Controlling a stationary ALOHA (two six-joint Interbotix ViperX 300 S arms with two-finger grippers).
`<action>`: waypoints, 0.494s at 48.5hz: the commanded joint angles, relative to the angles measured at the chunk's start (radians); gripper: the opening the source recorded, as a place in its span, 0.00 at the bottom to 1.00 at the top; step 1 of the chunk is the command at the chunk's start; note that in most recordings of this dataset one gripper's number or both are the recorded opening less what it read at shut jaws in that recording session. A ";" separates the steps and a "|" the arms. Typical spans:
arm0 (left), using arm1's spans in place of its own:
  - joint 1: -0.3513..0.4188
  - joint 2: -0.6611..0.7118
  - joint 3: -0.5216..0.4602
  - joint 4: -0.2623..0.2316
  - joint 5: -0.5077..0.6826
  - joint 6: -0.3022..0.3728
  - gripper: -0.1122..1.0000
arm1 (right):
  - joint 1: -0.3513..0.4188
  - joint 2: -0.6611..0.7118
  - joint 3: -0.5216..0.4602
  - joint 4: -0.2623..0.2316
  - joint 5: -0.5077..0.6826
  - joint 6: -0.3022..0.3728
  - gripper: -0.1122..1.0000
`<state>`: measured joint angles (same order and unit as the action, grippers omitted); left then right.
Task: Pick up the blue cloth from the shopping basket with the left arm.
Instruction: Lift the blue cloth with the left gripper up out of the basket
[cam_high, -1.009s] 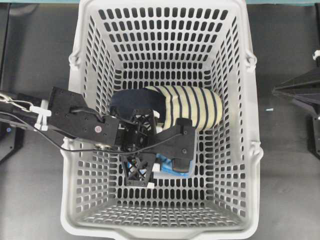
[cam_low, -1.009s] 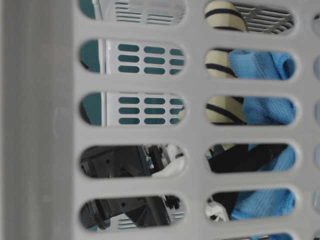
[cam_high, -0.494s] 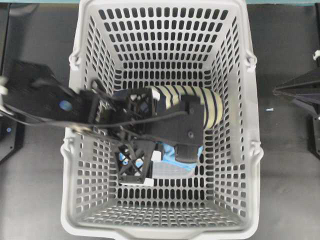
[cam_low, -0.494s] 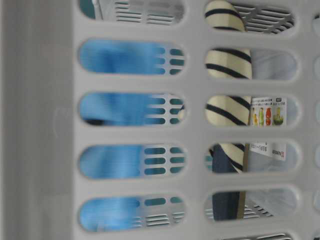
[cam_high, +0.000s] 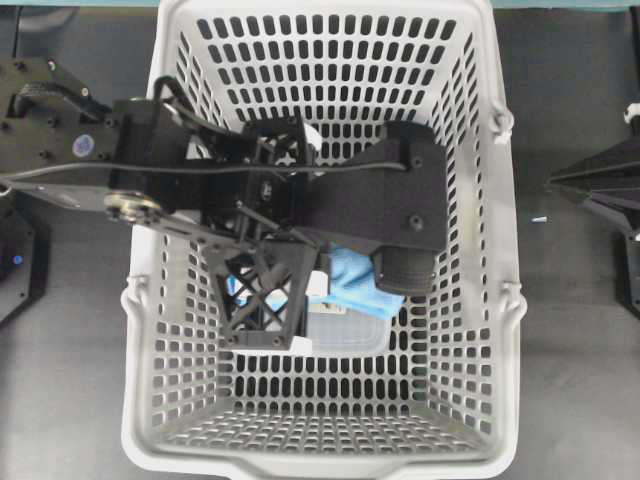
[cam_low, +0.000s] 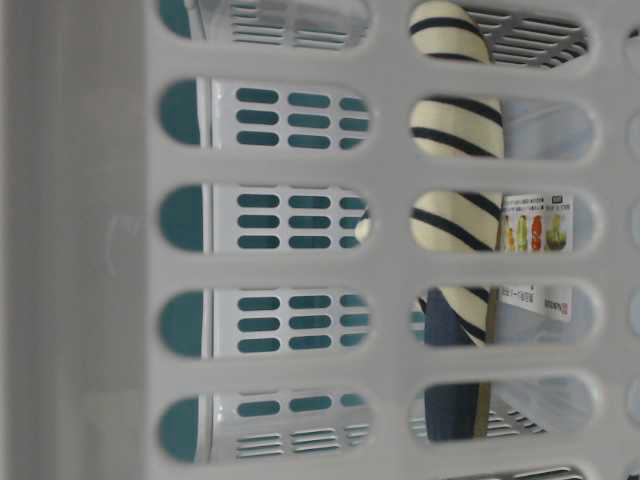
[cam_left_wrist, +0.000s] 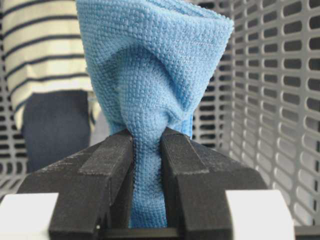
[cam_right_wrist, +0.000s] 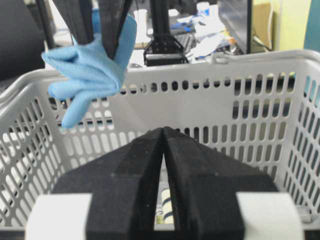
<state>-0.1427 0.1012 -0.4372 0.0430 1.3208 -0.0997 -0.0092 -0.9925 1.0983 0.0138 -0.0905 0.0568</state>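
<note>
My left gripper (cam_left_wrist: 146, 137) is shut on the blue cloth (cam_left_wrist: 150, 75), which is pinched between the two black fingers and bunches out beyond them. In the overhead view the cloth (cam_high: 358, 284) hangs under the raised left arm over the shopping basket (cam_high: 300, 462). In the right wrist view the cloth (cam_right_wrist: 92, 70) dangles at and above the basket's rim (cam_right_wrist: 225, 62). It does not show in the table-level view. My right gripper (cam_right_wrist: 163, 131) is shut and empty, outside the basket at its right side (cam_high: 550, 182).
The striped slipper (cam_low: 450, 130) with its navy toe (cam_left_wrist: 55, 125) lies in the basket, hidden by the arm from overhead. A clear packet with a printed label (cam_high: 345, 330) lies on the basket floor and also shows at table level (cam_low: 535, 225). Slotted walls (cam_left_wrist: 280, 100) stand close around.
My left gripper has risen from the basket floor with the blue cloth in it. The cloth has left the table-level view, and the packet beneath now shows. The right arm has not moved.
</note>
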 joint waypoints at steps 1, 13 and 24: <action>0.008 -0.014 -0.040 0.003 0.005 -0.002 0.22 | -0.003 0.005 -0.005 0.003 -0.011 0.003 0.11; 0.026 -0.012 -0.041 0.002 0.006 -0.003 0.22 | -0.003 0.005 -0.002 0.003 -0.014 0.003 0.11; 0.032 -0.014 -0.041 0.003 0.006 -0.003 0.22 | -0.003 0.005 -0.002 0.005 -0.020 0.002 0.11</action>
<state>-0.1089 0.1043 -0.4525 0.0430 1.3300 -0.1012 -0.0107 -0.9925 1.1060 0.0138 -0.0982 0.0583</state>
